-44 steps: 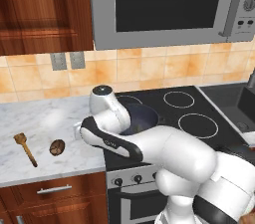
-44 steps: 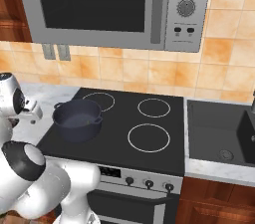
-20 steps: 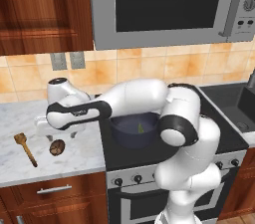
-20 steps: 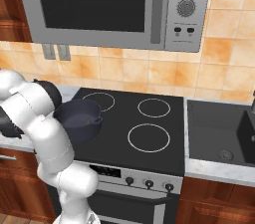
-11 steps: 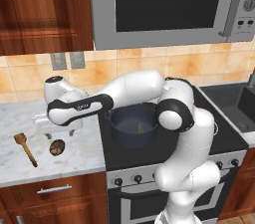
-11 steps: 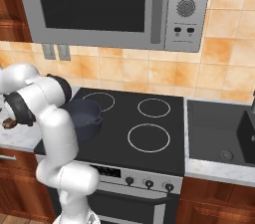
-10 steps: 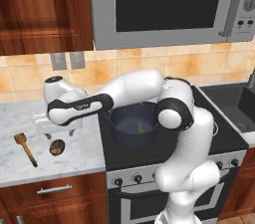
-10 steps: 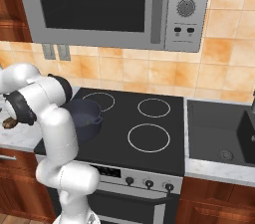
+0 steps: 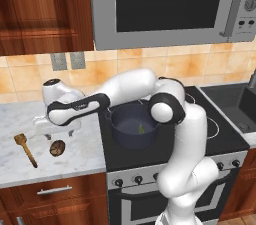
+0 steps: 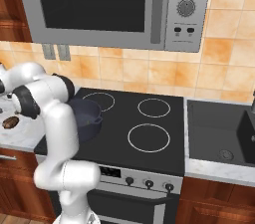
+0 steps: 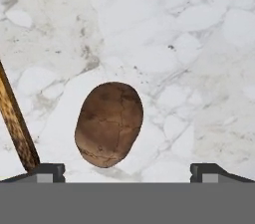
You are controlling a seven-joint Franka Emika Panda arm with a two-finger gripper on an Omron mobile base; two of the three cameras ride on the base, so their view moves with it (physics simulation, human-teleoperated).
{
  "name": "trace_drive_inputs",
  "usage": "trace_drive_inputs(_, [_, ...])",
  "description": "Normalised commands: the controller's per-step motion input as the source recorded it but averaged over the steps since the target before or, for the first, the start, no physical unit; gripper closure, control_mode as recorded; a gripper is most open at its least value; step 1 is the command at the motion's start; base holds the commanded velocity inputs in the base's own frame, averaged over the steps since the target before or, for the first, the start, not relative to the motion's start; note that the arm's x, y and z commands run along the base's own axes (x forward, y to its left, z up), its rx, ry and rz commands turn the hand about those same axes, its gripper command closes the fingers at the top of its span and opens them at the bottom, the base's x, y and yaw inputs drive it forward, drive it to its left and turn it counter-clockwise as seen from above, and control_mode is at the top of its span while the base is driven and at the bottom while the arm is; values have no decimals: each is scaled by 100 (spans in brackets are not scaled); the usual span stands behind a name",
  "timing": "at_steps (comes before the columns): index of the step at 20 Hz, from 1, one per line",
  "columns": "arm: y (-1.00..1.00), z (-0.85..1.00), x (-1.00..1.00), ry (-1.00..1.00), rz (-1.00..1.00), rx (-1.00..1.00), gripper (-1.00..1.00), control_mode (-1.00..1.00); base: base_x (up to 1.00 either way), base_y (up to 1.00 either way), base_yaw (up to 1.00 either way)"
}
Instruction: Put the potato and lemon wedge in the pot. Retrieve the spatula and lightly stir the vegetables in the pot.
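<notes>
Gripper (image 11: 127,168) above the potato (image 11: 109,124) on the marble counter (image 11: 189,44), seen along the hand. The jaws stand fully apart and hold nothing; the two fingertips (image 11: 47,169) rise at either side of the view's lower edge, and the potato lies between them, nearer the left-hand tip. Its long axis runs roughly up the view with a slight tilt, that is, across the line joining the tips, so the jaws would close on its narrower width. The spatula (image 11: 15,118) handle crosses the left edge, close to that fingertip, apart from the potato.

In the left base view the potato (image 9: 57,147) lies on the counter just below the hand, the spatula (image 9: 25,148) near it to the left, and the pot (image 9: 133,126) on the stove to the right, with the wedge (image 9: 141,129) already inside. A straight descent appears sufficient; the nearby handle is the likely obstruction.
</notes>
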Motion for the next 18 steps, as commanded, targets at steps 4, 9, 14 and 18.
trace_drive_inputs(4, [11, -47, 29, 2, 0, 0, -100, -100, 0, 0, 0])
trace_drive_inputs(9, [26, -29, 11, 7, 0, 0, -100, -100, 0, 0, 0])
trace_drive_inputs(14, [19, -8, -1, 10, 0, 0, -100, -100, 0, 0, 0])
trace_drive_inputs(18, [-2, -9, -10, 2, 0, 0, -100, -100, 0, 0, 0])
